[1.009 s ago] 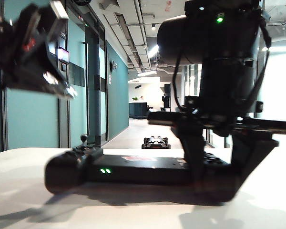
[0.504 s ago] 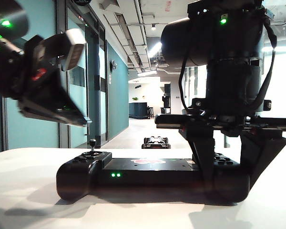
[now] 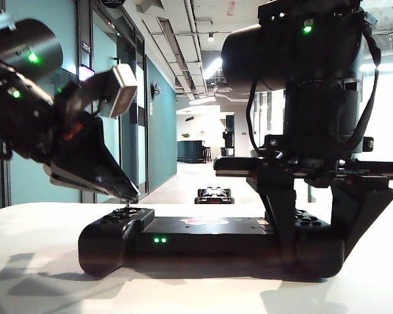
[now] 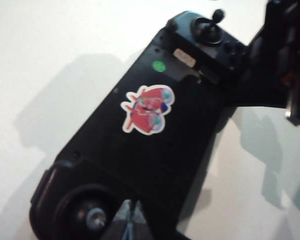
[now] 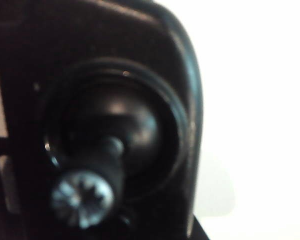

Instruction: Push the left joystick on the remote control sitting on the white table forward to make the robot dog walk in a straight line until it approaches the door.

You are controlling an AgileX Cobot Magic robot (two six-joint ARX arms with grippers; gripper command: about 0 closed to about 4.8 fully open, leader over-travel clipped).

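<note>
Black remote control, green lights, red sticker; right gripper clamps it.

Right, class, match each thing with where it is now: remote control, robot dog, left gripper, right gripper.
Things:
1. remote control
2. robot dog
3. left gripper
4. right gripper

Places:
A. on the corridor floor, far behind
B. clamped across the right end of the controller
C. lying on the white table
D. tip at the left thumbstick

Pairs: 1-C, 2-A, 3-D, 4-B
</note>
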